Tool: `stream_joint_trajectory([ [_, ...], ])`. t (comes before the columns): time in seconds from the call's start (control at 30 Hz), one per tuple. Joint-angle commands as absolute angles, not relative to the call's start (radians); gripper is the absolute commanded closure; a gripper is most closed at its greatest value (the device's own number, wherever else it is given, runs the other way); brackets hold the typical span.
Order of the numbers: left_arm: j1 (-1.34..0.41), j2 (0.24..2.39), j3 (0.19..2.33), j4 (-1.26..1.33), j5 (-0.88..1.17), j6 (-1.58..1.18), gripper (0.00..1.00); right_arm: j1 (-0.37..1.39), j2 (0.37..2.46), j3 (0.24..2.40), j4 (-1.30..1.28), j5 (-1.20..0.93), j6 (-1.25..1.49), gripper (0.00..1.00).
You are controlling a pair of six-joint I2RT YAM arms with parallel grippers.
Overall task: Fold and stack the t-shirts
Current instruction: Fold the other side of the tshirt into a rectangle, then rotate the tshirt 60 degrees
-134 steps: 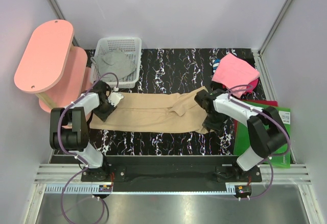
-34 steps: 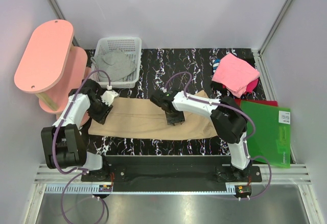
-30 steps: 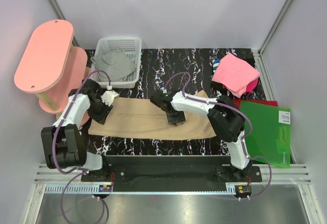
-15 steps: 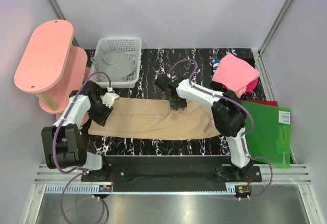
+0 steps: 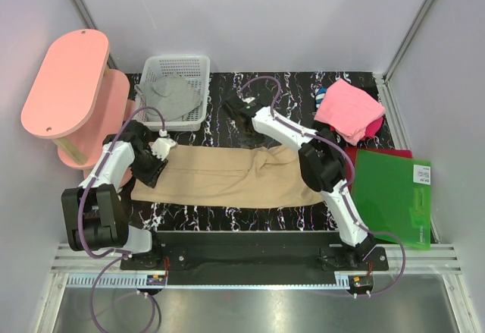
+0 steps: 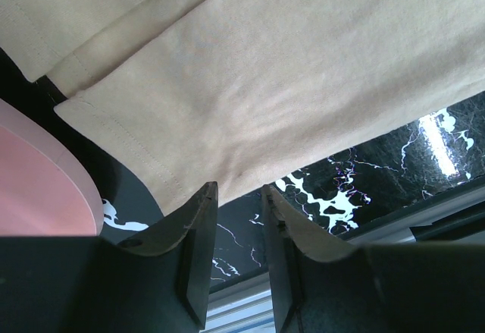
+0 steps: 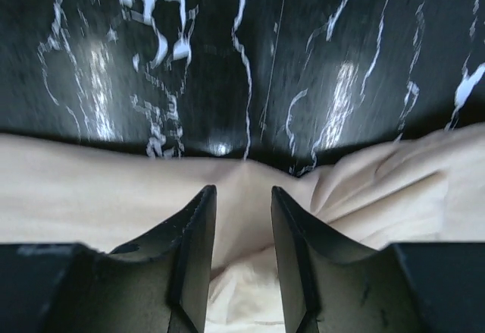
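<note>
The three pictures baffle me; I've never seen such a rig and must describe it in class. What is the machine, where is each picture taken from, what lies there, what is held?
Two robot arms, the left arm and the right arm, are bolted at the near edge of a black marbled table. The wide picture looks down from above; each close-up comes from a wrist camera looking along that arm's fingers. A tan t-shirt lies spread on the table. A grey t-shirt lies partly in a white basket, a pink t-shirt lies far right, near a green sheet. The left gripper appears to pinch the tan shirt's edge. Cloth shows between the fingers of the right gripper; whether it grips is unclear.
</note>
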State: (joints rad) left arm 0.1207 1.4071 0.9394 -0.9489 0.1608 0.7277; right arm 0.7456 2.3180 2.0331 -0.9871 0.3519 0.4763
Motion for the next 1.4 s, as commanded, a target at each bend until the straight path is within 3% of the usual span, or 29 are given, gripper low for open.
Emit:
stream_joint_trajectory([
  [0.0,0.117,1.39,0.931,-0.937,0.169,0.739,0.65,0.7,2.338,2.184,-1.002,0.37,0.399,0.57],
  [0.27,0.109,1.39,0.94,-0.942,0.169,0.73,0.65,0.658,2.297,2.376,-1.234,0.445,0.475,0.57],
  [0.37,0.103,1.405,0.96,-0.942,0.179,0.718,0.65,0.658,2.185,2.211,-1.286,0.436,0.615,0.57],
  [0.4,0.098,1.413,0.965,-0.942,0.186,0.715,0.65,0.657,2.098,2.04,-1.264,0.419,0.644,0.57],
  [0.5,0.071,1.43,0.982,-0.942,0.186,0.696,0.65,0.658,1.938,1.684,-1.09,0.35,0.73,0.58],
  [0.6,0.031,1.443,0.989,-0.94,0.181,0.677,0.65,0.647,1.905,1.521,-1.017,0.351,0.788,0.61],
  [1.1,-0.018,1.543,1.006,-0.795,0.04,0.592,0.67,0.621,2.005,1.367,-1.011,0.344,0.874,0.68],
  [1.37,-0.052,1.686,1.172,-0.796,0.038,0.555,0.67,0.621,2.014,1.289,-0.966,0.324,0.908,0.68],
])
